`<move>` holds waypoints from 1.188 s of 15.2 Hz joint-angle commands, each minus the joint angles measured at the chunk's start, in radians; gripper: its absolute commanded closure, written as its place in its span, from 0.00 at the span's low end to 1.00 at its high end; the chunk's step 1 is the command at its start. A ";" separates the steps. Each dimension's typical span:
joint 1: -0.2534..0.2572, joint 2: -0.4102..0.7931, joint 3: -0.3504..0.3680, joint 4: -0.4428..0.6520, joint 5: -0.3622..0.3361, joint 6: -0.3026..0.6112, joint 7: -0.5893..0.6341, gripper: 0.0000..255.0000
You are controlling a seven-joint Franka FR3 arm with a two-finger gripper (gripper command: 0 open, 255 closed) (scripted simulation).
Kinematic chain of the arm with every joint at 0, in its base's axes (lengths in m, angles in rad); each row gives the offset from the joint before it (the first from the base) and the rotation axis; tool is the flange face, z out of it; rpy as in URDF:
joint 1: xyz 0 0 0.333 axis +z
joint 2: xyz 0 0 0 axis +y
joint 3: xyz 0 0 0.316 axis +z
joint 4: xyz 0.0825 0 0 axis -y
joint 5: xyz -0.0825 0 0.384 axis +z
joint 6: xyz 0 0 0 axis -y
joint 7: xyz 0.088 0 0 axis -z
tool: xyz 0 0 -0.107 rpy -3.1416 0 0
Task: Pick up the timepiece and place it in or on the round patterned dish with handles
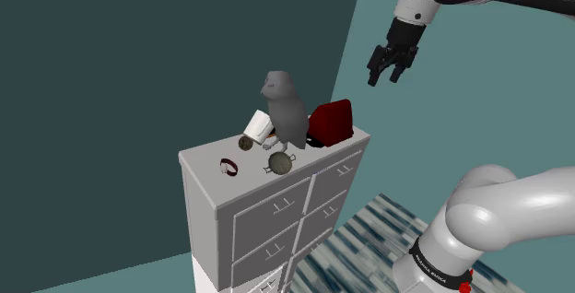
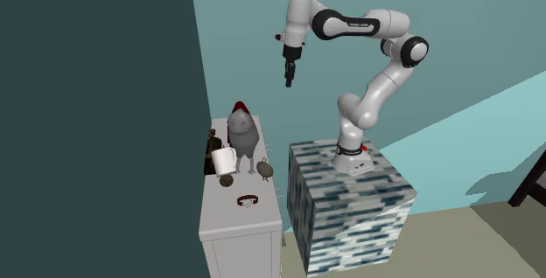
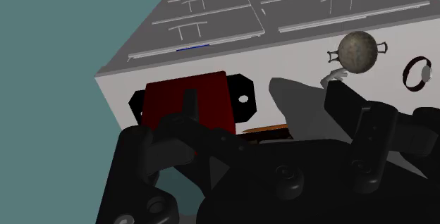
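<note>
Shoulder view, tool (image 1: 385, 77) hanging open and empty well above drawer cabinet (image 1: 267, 222), wristwatch (image 1: 228, 165) lying near handled round dish (image 1: 281, 162).

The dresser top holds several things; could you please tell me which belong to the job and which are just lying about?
For the job:
watch
round dish with handles
hand, open, up in the air

Lying about:
grey bird figure
white mug
dark red boxy thing
small round object
</note>
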 commanded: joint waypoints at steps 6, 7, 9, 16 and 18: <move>0.024 0.078 0.082 -0.034 0.043 0.097 0.106 0.00; 0.029 0.097 0.099 -0.037 0.050 0.117 0.127 0.00; 0.038 0.139 0.131 -0.040 0.063 0.156 0.168 0.00; 0.062 0.318 0.241 -0.007 0.087 0.284 0.314 0.00; 0.066 0.378 0.271 0.014 0.085 0.317 0.356 0.00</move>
